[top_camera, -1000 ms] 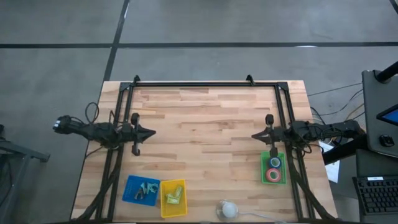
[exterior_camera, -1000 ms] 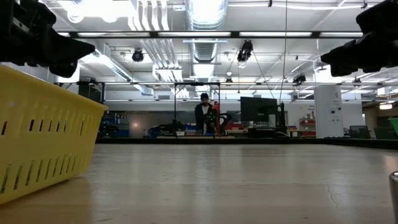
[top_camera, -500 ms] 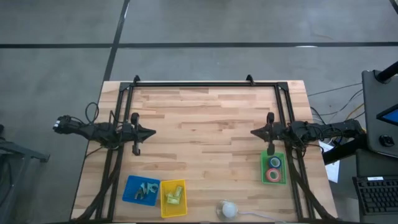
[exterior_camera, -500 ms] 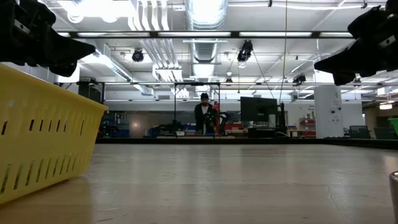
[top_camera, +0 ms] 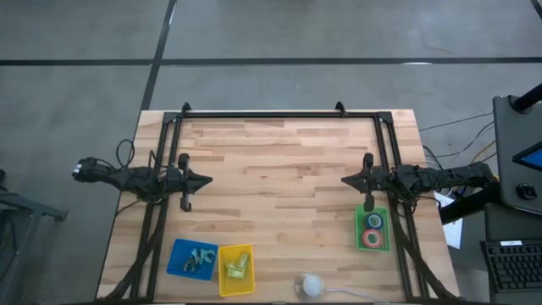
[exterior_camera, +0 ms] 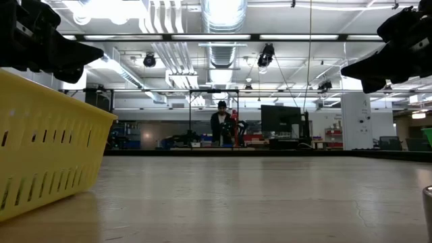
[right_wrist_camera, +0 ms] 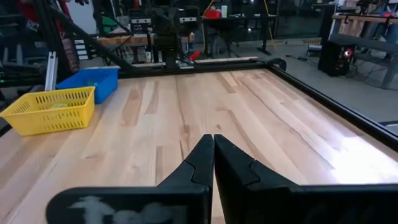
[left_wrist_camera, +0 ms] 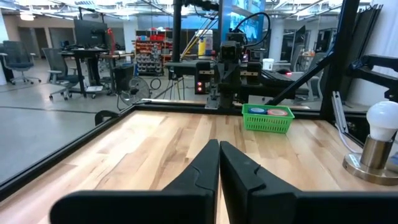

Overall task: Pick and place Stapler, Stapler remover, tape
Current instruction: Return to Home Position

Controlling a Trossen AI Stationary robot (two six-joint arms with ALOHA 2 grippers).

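Both grippers hang shut and empty over the wooden table. My left gripper (top_camera: 208, 180) (left_wrist_camera: 219, 145) is over the left side and points toward the right. My right gripper (top_camera: 344, 180) (right_wrist_camera: 213, 138) is over the right side and points toward the left. The tape (top_camera: 373, 230) sits in a green basket (top_camera: 359, 227) (left_wrist_camera: 267, 119) at the near right, just nearward of my right gripper: a blue roll (top_camera: 374, 220) and a red roll (top_camera: 372, 238) show. A blue basket (top_camera: 176, 258) and a yellow basket (top_camera: 236, 269) (right_wrist_camera: 50, 109) at the near left hold small objects that I cannot name.
A black frame (top_camera: 262, 114) runs along the table's far edge and down both sides. A white bulb on a stand (top_camera: 311, 285) (left_wrist_camera: 379, 134) sits at the near edge. The yellow basket (exterior_camera: 40, 152) fills the low view's left. A person (exterior_camera: 221, 121) stands far behind the table.
My right gripper has dipped slightly and shifted a little toward the table's left; it stays shut. The left arm and the baskets have kept still.
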